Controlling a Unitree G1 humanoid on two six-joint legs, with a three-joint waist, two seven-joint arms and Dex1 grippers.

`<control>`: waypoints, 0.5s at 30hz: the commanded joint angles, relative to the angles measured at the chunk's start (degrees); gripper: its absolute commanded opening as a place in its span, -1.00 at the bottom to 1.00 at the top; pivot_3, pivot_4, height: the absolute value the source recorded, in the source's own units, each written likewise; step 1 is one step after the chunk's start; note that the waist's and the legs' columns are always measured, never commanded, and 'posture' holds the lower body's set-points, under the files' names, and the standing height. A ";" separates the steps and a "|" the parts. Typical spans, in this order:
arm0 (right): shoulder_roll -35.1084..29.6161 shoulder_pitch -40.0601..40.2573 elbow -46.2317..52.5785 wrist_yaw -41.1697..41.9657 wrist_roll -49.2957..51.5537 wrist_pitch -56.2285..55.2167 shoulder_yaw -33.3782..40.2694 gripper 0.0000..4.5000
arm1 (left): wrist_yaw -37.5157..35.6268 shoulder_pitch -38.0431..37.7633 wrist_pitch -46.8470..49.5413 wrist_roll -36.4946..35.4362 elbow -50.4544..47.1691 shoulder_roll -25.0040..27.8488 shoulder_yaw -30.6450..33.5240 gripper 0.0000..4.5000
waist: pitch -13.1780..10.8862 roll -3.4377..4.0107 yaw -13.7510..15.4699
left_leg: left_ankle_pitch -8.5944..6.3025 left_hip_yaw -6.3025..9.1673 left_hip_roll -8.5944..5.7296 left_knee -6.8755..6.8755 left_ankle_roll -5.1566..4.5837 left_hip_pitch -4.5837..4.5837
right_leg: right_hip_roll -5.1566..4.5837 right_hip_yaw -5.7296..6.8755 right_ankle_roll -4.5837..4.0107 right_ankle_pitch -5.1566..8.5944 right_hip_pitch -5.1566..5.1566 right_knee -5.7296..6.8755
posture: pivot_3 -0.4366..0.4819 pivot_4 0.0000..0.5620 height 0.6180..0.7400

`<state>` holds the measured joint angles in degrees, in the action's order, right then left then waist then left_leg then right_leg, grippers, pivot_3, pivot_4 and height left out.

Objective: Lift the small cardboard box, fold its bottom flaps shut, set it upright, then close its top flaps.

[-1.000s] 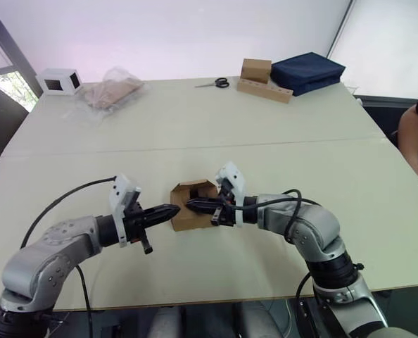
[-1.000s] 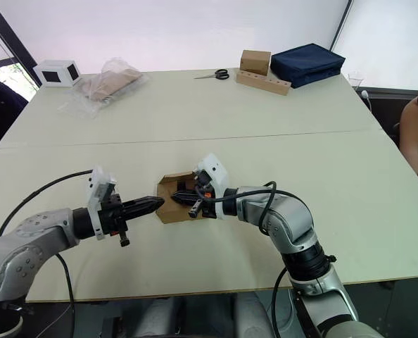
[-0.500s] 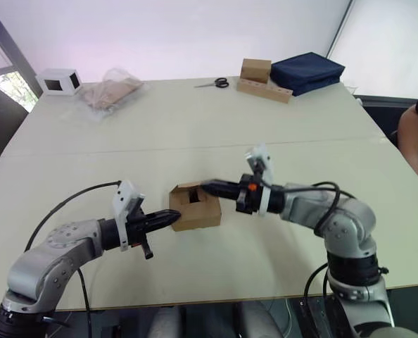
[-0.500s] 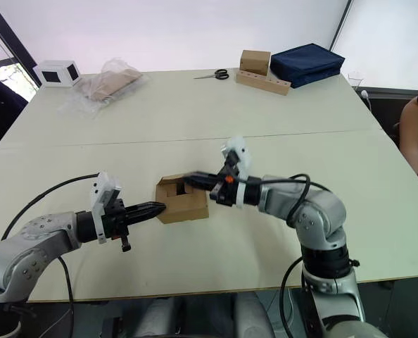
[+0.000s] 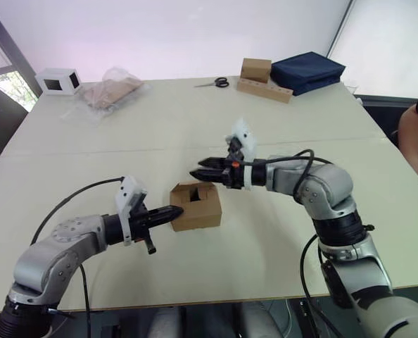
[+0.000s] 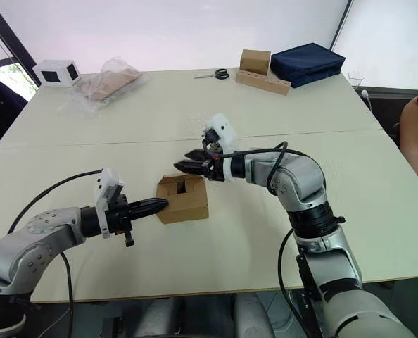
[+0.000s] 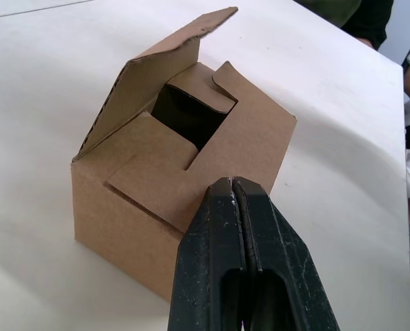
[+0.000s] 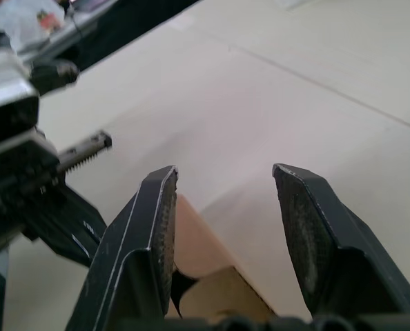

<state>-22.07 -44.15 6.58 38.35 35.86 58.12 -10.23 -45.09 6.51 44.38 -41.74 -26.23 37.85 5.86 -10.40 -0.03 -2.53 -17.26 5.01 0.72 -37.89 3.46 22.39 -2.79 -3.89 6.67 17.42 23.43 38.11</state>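
Keep your closed left claw [image 5: 172,210] bracing the small cardboard box [image 5: 195,205] (top still gaping) while the wide right claw [image 5: 199,174] presses flaps down.

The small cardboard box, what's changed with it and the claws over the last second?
The right claw pulled out of the small cardboard box, rose and now hangs open above its far side. The box stayed upright on the table, top partly open. The left claw stayed shut against the box's left side.
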 commanded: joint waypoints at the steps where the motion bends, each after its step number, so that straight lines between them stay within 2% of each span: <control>1: -0.40 0.97 3.21 1.41 -0.73 -1.27 -0.98 0.03 | -0.08 -0.01 -0.62 -0.02 -0.21 0.86 1.32 -1.00 | 0.00 0.00 -0.01 | 0.00 0.00 0.00 0.00 0.00 0.00 | 0.00 0.00 0.00 0.00 0.00 0.00 | -0.05 -0.47 1.00; 15: -0.65 5.36 5.79 2.33 -4.03 -4.23 -2.44 0.03 | -0.19 0.37 -0.99 -0.02 0.53 1.01 1.07 -1.00 | 0.00 0.00 0.05 | 0.00 0.01 0.00 0.00 0.00 0.00 | 0.01 0.00 0.00 0.00 0.00 0.00 | -0.05 -0.47 1.00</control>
<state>-22.54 -38.58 9.94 40.01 31.90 55.30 -12.90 -45.16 6.74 44.05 -41.76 -25.56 38.24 5.86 -10.40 -0.03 -2.49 -17.26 5.02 0.72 -37.90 3.46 22.39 -2.78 -3.89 6.67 17.42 23.43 38.11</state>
